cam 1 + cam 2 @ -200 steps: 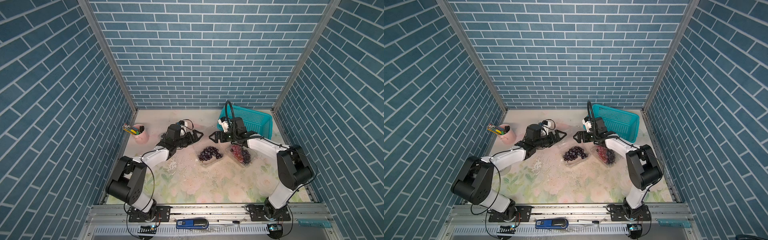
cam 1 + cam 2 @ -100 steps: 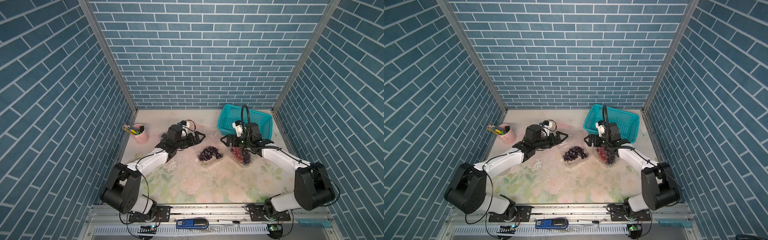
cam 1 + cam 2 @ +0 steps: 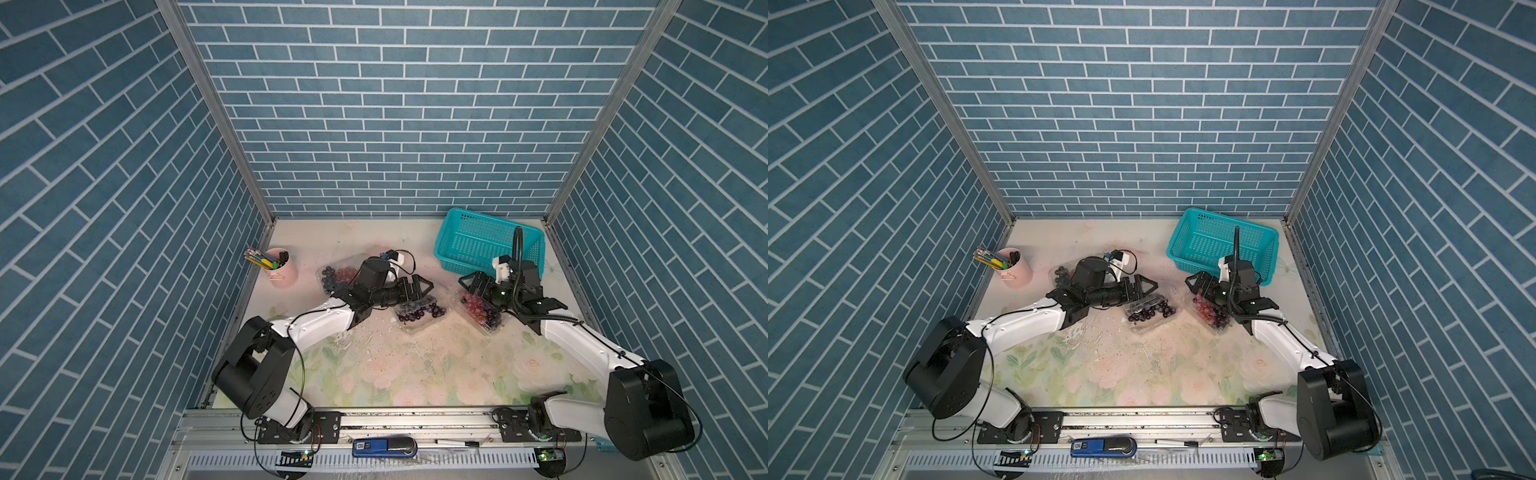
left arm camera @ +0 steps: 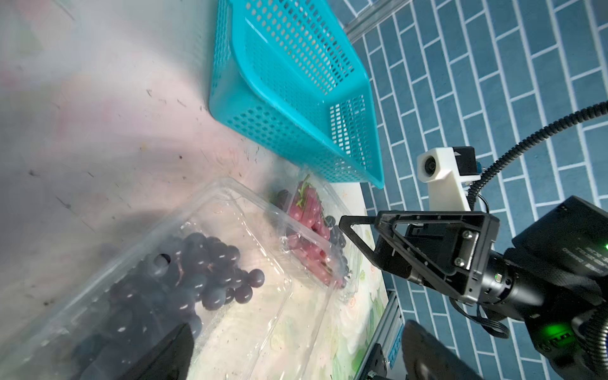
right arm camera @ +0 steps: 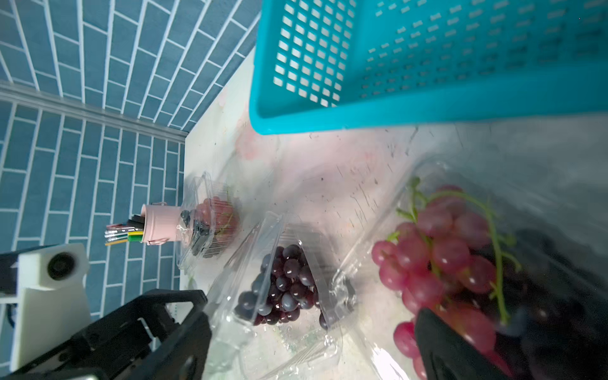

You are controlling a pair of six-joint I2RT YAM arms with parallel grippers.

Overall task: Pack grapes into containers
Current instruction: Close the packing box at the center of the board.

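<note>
left pincer (image 3: 427,287) is hanging wide open over dark grapes (image 3: 419,312). right pincer (image 3: 466,285), 2 o'clock, is gaping over red grapes (image 3: 476,307).

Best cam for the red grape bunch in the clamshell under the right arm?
Right wrist view: the red grapes sit close, single berries and green stems clear, though one of the fingers covers their edge. The left wrist view shows them farther off, through their clear container. In both top views they are small, partly under the right gripper.
</note>
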